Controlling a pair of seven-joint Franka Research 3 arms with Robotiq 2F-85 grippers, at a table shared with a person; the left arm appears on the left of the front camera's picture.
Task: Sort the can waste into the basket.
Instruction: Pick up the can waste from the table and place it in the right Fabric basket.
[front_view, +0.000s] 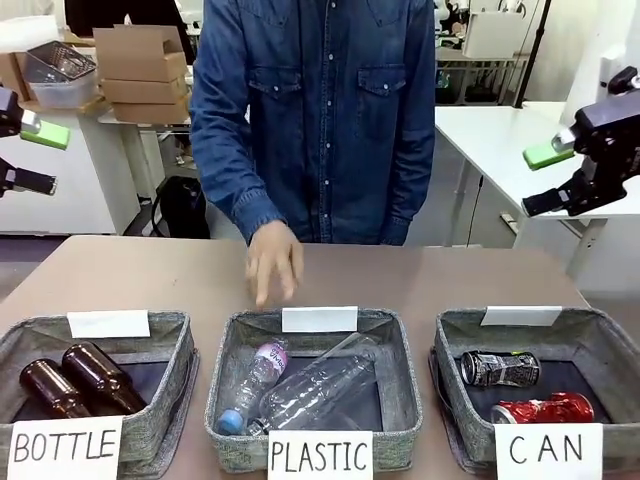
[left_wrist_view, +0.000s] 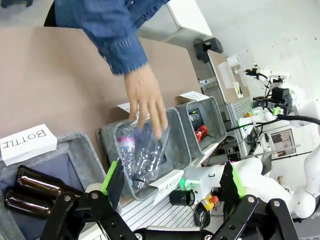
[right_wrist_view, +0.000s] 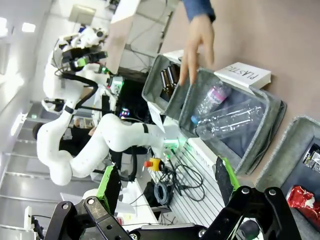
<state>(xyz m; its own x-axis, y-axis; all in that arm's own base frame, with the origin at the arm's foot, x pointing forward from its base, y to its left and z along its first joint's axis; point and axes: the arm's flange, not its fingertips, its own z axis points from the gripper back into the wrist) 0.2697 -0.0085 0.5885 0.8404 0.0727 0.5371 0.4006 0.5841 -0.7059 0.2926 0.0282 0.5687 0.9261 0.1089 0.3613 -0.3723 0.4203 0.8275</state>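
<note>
The grey woven basket signed "CAN" (front_view: 600, 345) stands at the front right of the table. Inside it lie the dark can with pale print (front_view: 499, 368) and the crushed red can (front_view: 541, 409), side by side. The red can (right_wrist_view: 301, 198) also appears in the right wrist view, and both cans (left_wrist_view: 199, 129) look small in the left wrist view. My left gripper (front_view: 28, 155) hangs open at the left edge, high above the table. My right gripper (front_view: 553, 178) hangs open at the upper right, well above the CAN basket. Both hold nothing.
A person in a denim shirt stands at the far side, one hand (front_view: 273, 262) lowered over the middle basket (front_view: 400, 370) signed "PLASTIC", which holds clear bottles (front_view: 315, 388). The left basket (front_view: 165, 385) signed "BOTTLE" holds two brown glass bottles (front_view: 78, 380).
</note>
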